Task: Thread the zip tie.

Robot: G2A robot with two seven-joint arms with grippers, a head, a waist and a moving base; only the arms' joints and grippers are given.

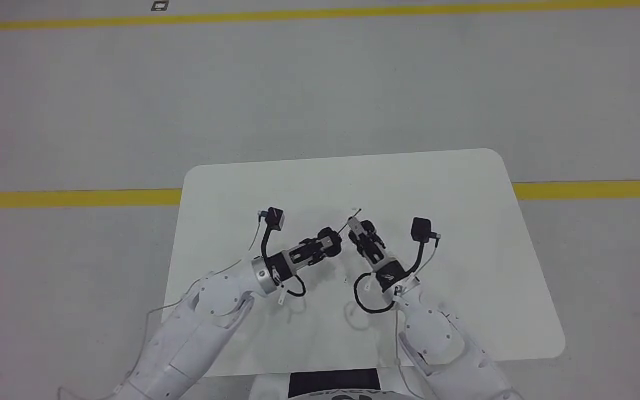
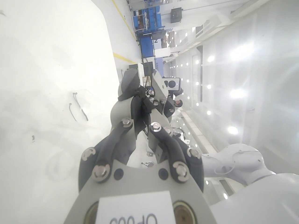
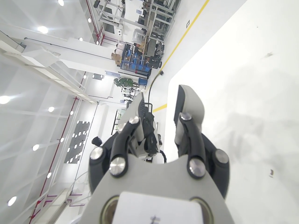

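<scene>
A thin black zip tie sticks up and away from my left gripper, which hangs over the middle of the white table. In the left wrist view that gripper is shut, with the black zip tie pinched between its fingers. My right gripper is right beside it, tip to tip. In the right wrist view the right gripper is open with a gap. There the zip tie curves up between the two fingers.
A few thin dark wire-like pieces lie on the table near the left gripper. The rounded table edge and grey floor with yellow lines lie beyond. Room is free on the far and right parts of the table.
</scene>
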